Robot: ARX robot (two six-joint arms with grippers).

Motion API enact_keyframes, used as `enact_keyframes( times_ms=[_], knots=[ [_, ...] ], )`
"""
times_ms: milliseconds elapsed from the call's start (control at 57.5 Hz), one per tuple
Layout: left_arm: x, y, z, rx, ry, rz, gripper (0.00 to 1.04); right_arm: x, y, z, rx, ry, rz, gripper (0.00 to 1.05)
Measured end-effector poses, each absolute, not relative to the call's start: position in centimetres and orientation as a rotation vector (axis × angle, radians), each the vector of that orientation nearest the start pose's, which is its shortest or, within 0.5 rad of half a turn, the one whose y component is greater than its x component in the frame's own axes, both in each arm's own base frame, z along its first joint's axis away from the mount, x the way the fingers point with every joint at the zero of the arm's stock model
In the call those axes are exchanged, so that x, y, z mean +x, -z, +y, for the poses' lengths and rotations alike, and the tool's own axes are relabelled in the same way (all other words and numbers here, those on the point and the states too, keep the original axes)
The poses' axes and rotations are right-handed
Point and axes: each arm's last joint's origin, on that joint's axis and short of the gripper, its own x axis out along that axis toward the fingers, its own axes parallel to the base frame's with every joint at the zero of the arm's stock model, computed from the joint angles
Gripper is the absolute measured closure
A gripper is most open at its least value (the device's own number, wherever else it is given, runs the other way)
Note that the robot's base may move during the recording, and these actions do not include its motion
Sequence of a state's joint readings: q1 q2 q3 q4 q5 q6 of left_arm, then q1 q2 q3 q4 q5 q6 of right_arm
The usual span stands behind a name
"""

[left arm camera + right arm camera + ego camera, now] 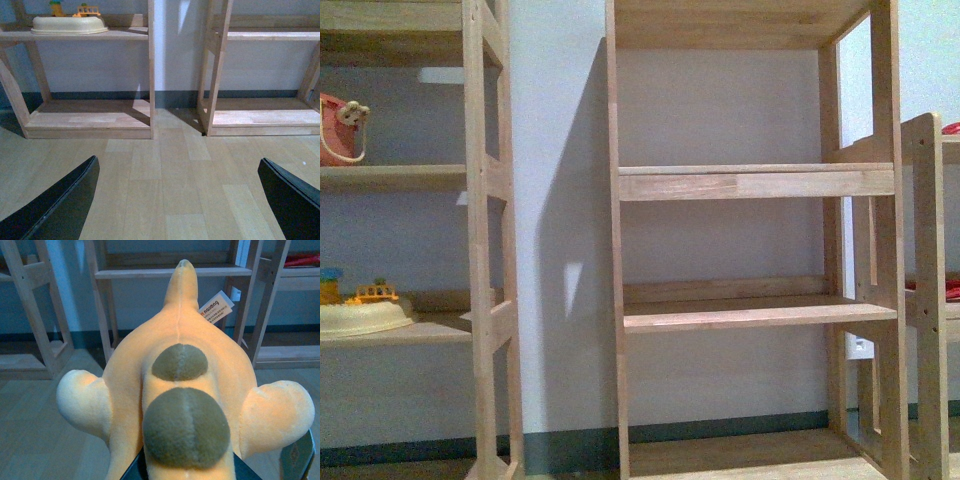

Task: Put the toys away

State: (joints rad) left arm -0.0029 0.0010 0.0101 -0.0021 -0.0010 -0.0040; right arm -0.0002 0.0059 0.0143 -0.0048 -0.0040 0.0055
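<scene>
Gripping the orange plush point(180, 390), right claw point(187, 474) points toward shelves point(170, 273); left claw point(175, 200) gapes empty.

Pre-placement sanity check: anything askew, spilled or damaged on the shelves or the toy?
Nothing stands out. The pale wooden shelf units stand square, the cream oval tub sits flat on its board, and the orange-yellow plush toy looks intact, its white label sticking out.

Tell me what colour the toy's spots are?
Olive-brown spots on the orange-yellow toy; right wrist view.
</scene>
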Motion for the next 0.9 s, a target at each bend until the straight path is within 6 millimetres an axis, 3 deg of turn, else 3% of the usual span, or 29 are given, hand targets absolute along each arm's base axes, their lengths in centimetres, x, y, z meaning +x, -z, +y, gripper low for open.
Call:
enact_keyframes(
  times_ms=[904],
  knots=[
    [9.71, -16.67, -0.03, -0.004, 0.003, -0.007, 0.06, 9.72, -16.75, 0.01, 0.006, -0.003, -0.004, 0.98]
  ],
)
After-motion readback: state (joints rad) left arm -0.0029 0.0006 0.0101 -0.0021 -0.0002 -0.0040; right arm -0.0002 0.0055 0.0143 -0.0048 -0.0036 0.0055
